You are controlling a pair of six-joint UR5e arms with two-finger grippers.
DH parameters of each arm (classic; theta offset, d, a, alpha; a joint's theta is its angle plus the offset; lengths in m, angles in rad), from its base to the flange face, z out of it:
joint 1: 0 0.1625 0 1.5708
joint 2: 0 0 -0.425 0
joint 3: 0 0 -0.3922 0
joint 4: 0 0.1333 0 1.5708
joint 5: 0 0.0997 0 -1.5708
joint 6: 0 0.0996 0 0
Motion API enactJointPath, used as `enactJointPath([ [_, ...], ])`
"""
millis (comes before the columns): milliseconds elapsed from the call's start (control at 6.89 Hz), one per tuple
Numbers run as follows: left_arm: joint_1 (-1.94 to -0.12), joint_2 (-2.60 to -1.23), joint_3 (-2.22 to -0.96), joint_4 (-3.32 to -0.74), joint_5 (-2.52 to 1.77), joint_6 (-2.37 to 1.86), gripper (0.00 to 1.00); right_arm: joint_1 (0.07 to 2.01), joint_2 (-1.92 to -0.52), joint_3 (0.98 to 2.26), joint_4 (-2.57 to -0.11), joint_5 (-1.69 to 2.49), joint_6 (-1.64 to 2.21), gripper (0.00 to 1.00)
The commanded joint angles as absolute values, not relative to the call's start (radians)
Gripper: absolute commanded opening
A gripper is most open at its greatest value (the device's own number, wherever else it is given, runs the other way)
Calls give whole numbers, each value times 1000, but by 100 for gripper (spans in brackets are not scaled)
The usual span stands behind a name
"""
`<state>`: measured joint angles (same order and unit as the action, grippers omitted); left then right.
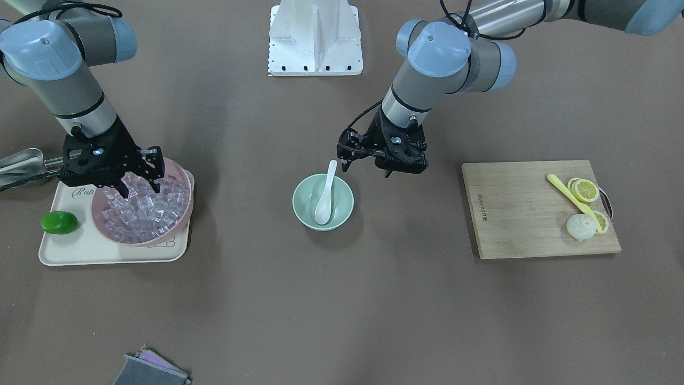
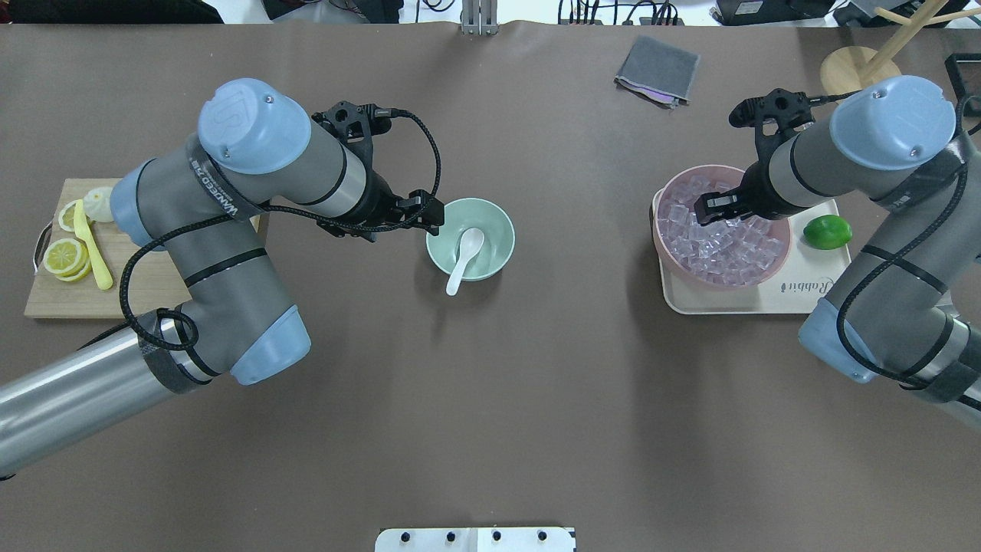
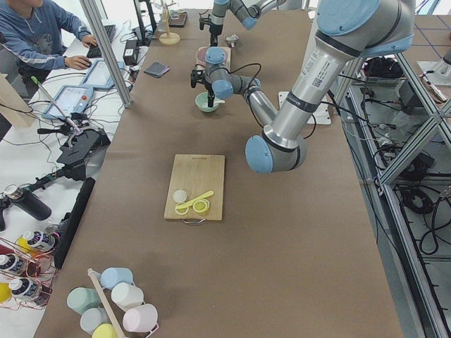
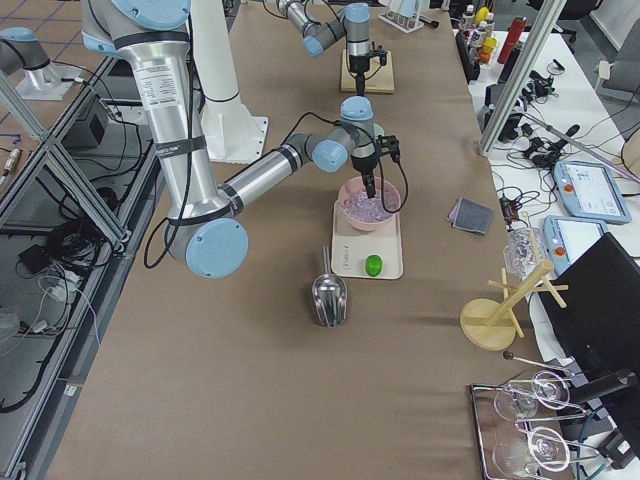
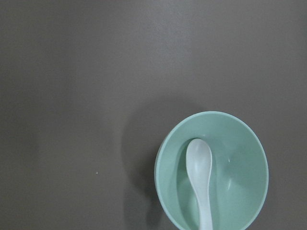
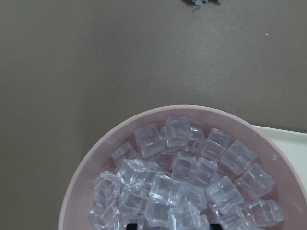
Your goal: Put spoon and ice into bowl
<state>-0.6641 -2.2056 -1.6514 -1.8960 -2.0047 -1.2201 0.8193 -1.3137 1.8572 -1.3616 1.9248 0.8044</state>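
Observation:
The mint-green bowl [image 1: 343, 197] stands mid-table, also in the overhead view [image 2: 497, 230] and the left wrist view [image 5: 240, 158]. The white spoon [image 1: 324, 202] [image 2: 462, 257] lies in it, handle resting on the rim toward the robot [image 5: 200, 177]. My left gripper [image 1: 366, 167] hovers just beside the bowl, open and empty [image 2: 431, 218]. My right gripper [image 1: 141, 186] is closing, fingertips down among the clear ice cubes [image 1: 144, 213] heaped in the pink bowl [image 1: 187, 199]. The ice fills the right wrist view [image 6: 182, 182]; it also shows overhead [image 2: 720, 245].
The pink bowl sits on a cream tray [image 1: 80, 247] with a green lime [image 1: 59, 222]. A metal scoop [image 1: 21, 163] lies beside the tray. A cutting board [image 1: 523, 214] holds lemon slices, a bun and a yellow spoon [image 1: 572, 198]. A grey cloth [image 1: 149, 371] lies at the operators' edge.

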Motion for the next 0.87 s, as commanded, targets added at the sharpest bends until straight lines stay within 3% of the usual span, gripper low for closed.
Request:
enactJointPath([
  [0, -667, -2204, -1652, -1896, -2006, -1219, 98, 811, -1313, 1847, -1377, 1887, 714, 49],
  [726, -666, -2204, -1652, -1896, -2003, -1218, 98, 792, -1305, 1804, -1378, 1871, 689, 49],
])
